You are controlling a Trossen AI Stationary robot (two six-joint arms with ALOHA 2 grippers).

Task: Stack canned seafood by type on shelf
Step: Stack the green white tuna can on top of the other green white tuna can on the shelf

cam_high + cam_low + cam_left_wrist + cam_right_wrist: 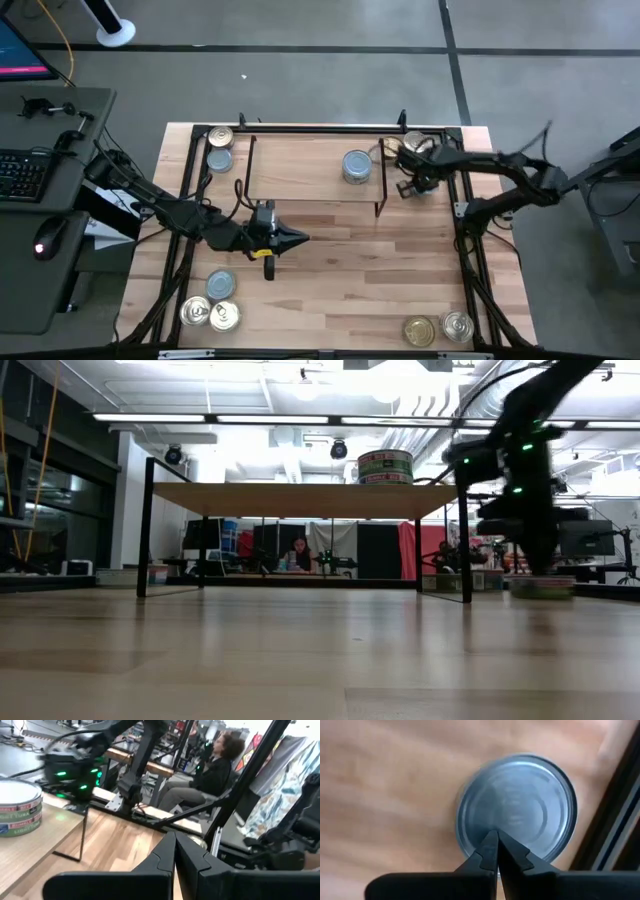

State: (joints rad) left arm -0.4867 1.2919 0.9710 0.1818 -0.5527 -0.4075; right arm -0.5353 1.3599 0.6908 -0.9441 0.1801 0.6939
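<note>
The shelf stands at the table's far middle, and a stack of tins rests on its right end. My right gripper is shut and points down over the top of a silver-blue tin. This tin sits on the table just right of the shelf. My left gripper is shut, holds nothing, and hangs over the table's middle, in front of the shelf. Loose tins lie at the far left, near left, near right and far right. My right gripper's shut fingertips stand over the tin's lid, near its rim, coming from above and pointing down. I cannot tell whether they touch the lid. The tin lies flat on the table.
A black metal frame runs around the table's edges, close to the right gripper's tin. The shelf's wire leg stands just left of that gripper. A desk with a keyboard is left of the table. A person sits beyond the far edge.
</note>
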